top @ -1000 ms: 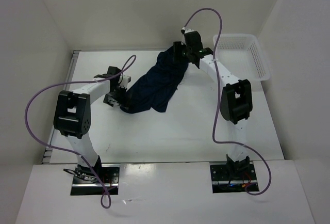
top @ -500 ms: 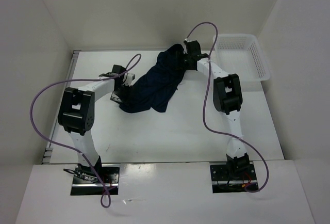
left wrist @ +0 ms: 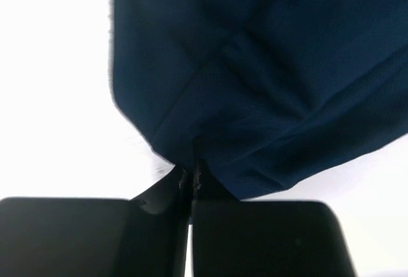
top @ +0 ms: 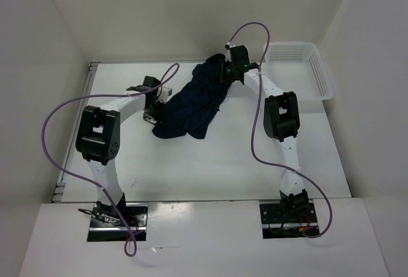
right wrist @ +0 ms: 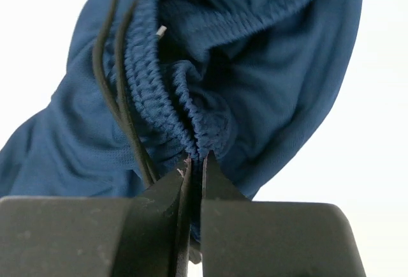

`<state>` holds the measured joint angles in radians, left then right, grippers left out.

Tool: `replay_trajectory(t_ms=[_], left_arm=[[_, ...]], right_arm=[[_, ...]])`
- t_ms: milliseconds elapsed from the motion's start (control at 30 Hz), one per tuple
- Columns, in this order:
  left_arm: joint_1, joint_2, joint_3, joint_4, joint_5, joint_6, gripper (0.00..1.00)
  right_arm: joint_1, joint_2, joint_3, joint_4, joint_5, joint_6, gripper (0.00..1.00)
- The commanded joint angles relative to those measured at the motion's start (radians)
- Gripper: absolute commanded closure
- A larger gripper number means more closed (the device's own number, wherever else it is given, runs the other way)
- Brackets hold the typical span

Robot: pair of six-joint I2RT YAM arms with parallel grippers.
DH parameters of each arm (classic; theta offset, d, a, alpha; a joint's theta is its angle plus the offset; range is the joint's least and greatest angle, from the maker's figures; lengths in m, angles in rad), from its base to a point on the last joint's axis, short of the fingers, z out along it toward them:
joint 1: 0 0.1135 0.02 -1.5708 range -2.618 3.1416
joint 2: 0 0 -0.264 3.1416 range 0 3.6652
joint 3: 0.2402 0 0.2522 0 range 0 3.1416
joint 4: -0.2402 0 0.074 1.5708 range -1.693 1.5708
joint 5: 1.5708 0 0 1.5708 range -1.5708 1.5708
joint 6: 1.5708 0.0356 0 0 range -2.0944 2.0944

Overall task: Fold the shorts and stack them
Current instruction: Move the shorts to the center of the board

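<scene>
On the table (top: 223, 162), shorts (top: 191, 104) lie diagonally, long axis near-left to far-right: left gripper (top: 152, 112) jaws clamped on near hem, right gripper (top: 224, 73) jaws clamped on far waistband.

Navy shorts (top: 191, 103) bunched in a slanting heap on the bench (top: 255, 156).
Plain dark-blue soft fabric, unfolded and creased, running from far middle toward near left; ribbed gathered waistband (right wrist: 159, 98) with dark drawcord (right wrist: 121, 98) at the far end.
</scene>
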<state>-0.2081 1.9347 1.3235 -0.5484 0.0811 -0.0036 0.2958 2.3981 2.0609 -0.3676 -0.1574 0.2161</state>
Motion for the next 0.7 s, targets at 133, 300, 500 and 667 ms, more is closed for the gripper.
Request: replay_trajectory(t_ms=[133,300,500,667], left_arm=[[0.12,-0.089,0.353,-0.031,-0.288,0.004,1.0],[0.154,-0.146,0.517,0.024,-0.483,0.004,1.0],[0.213,-0.216,0.615,0.082,-0.593,0.004,1.0],[0.236,-0.314,0.556,0.093,-0.604,0.004,1.0]], right_arm=[[-0.076,-0.203,0.241,0.01,-0.06,-0.021,1.0],[-0.112,-0.263,0.404,-0.008,-0.1,0.022,1.0],[-0.141,-0.365,0.369,-0.017,-0.191,0.054,1.0],[-0.179,-0.435,0.242,-0.017,-0.208,0.089,1.0]])
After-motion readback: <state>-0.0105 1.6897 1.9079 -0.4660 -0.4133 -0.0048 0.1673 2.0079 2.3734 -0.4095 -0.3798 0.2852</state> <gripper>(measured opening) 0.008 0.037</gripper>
